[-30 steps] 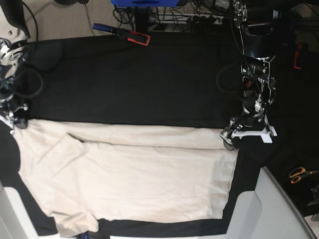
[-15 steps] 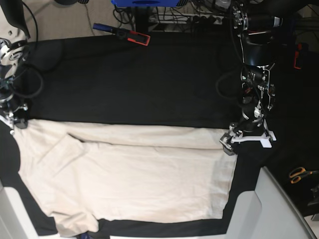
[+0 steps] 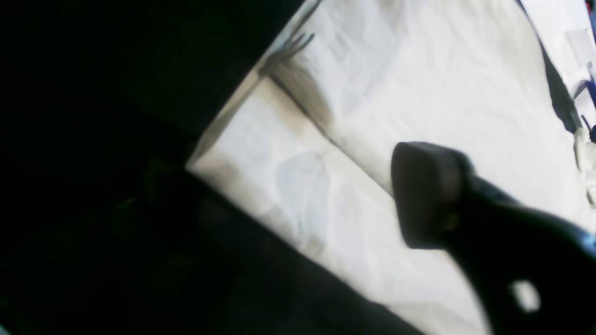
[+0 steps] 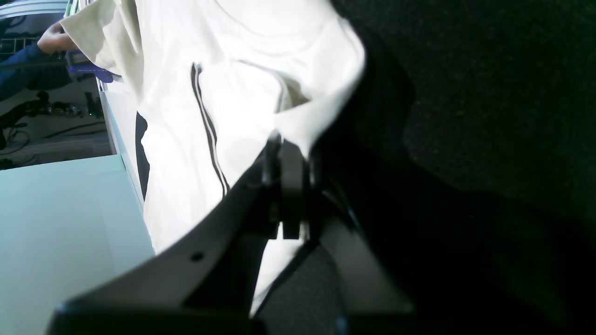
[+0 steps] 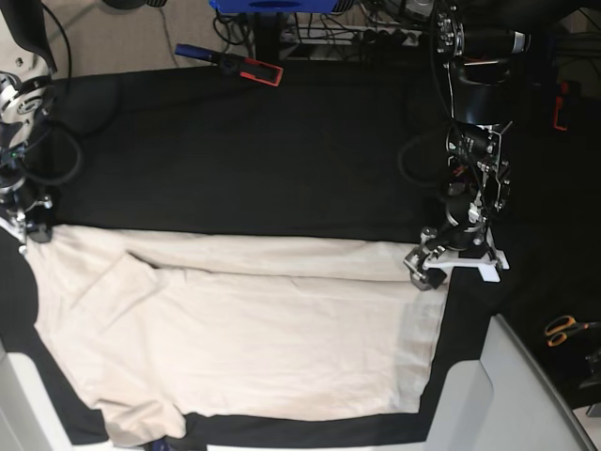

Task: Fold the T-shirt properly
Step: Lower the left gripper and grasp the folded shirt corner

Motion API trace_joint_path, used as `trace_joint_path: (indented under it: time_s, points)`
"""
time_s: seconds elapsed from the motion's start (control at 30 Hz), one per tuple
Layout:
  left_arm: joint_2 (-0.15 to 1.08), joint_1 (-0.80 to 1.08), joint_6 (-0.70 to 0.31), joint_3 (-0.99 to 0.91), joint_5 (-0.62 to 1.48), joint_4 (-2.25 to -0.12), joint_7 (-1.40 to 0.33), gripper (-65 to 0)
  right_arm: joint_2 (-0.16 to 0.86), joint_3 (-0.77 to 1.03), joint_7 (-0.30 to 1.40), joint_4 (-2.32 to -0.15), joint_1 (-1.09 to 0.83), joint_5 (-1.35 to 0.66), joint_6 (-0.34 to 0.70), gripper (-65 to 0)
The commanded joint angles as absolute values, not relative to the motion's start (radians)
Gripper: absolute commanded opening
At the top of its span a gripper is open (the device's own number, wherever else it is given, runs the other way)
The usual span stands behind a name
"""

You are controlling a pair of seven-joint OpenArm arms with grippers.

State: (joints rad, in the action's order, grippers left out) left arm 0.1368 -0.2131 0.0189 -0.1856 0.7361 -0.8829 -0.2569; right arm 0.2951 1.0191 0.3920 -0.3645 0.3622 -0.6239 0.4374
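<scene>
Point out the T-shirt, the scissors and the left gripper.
T-shirt (image 5: 254,338): base view, middle of the flat body.
Scissors (image 5: 563,329): base view, orange handles at the right edge.
Left gripper (image 5: 434,265): base view, between its fingertips at the shirt's far right corner.

A black table cloth (image 5: 263,160) covers the table. Beyond its far edge, cables (image 5: 329,33) lie on beige floor. Orange-handled scissors (image 5: 563,329) lie near the right edge.

You will find no readable text, label, brand, number or sign anywhere here, neither on the T-shirt (image 5: 244,329) nor on the black table cloth (image 5: 263,150).
</scene>
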Motion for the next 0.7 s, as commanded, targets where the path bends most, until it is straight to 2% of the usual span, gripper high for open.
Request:
trace_joint_path:
  time_s: [0.0, 0.1, 0.17, 0.33, 0.67]
  points:
    - [0.139, -0.225, 0.016, -0.185, 0.745, -0.883, -0.271, -17.9, 0.312, 1.020, 0.386, -0.375, 0.375, -0.633, 0.443, -64.8]
    - [0.139, -0.226, 0.016, -0.185, 0.745, -0.863, -0.269, -27.8, 0.312, 1.020, 0.386, -0.375, 0.374, -0.633, 0.443, -64.8]
    - [0.139, -0.226, 0.016, -0.185, 0.745, -0.862, -0.260, -30.3, 0.312, 1.020, 0.386, -0.375, 0.374, -0.633, 0.443, -64.8]
    - [0.139, -0.225, 0.016, -0.185, 0.748, -0.823, -0.193, -30.9, 0.312, 1.020, 0.386, -0.375, 0.374, -0.633, 0.443, -64.8]
    - [0.142, -0.226, 0.016, -0.185, 0.750, -0.789, -0.193, -31.3, 0.312, 1.020, 0.386, -0.375, 0.372, -0.633, 0.443, -64.8]
